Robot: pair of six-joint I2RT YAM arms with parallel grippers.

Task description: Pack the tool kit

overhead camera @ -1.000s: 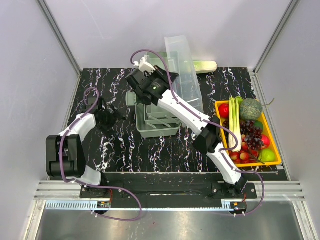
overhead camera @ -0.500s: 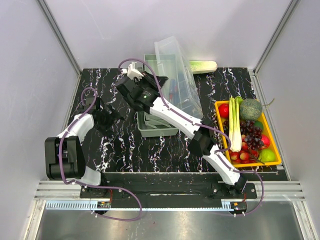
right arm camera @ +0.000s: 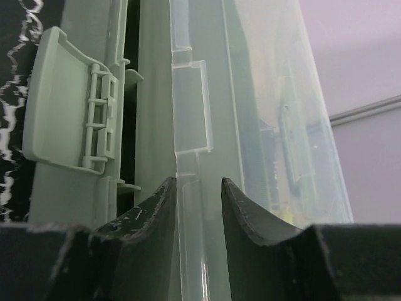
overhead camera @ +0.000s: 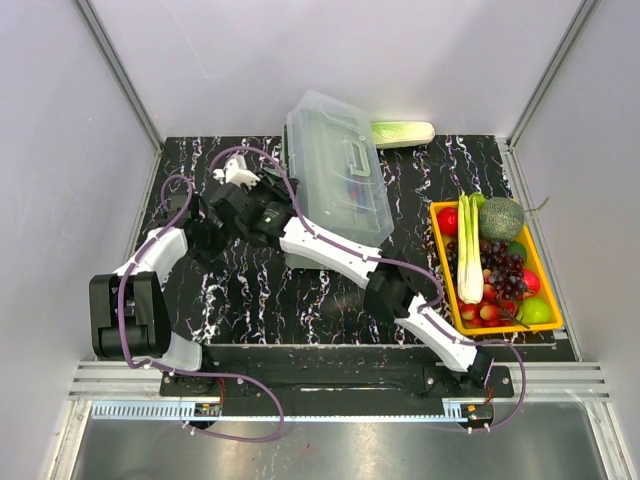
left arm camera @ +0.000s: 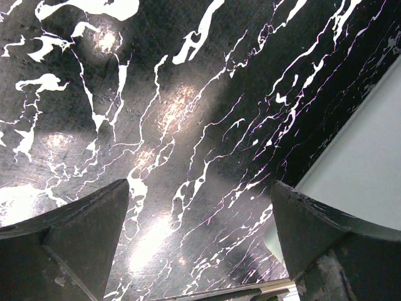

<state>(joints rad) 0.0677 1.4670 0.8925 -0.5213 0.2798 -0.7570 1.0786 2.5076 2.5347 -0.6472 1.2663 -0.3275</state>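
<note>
The tool kit (overhead camera: 335, 170) lies at the back middle of the table (overhead camera: 250, 290), with its lid (right arm camera: 276, 94) still partly raised. The right gripper (right arm camera: 197, 183) is part open at the lid's left rim beside the green latch (right arm camera: 62, 106). The left gripper (left arm camera: 199, 188) gapes wide over bare marbled top, close to the right one. A yellow tray (overhead camera: 545, 265) hugs the right edge. Grey walls (overhead camera: 60, 150) enclose three sides.

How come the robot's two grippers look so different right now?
The left gripper is wide open; the right gripper is part open, at the clear lid of the tool kit. The left gripper holds nothing above the marbled table; the right gripper is up against the tool kit. Both have dark fingers.
</note>
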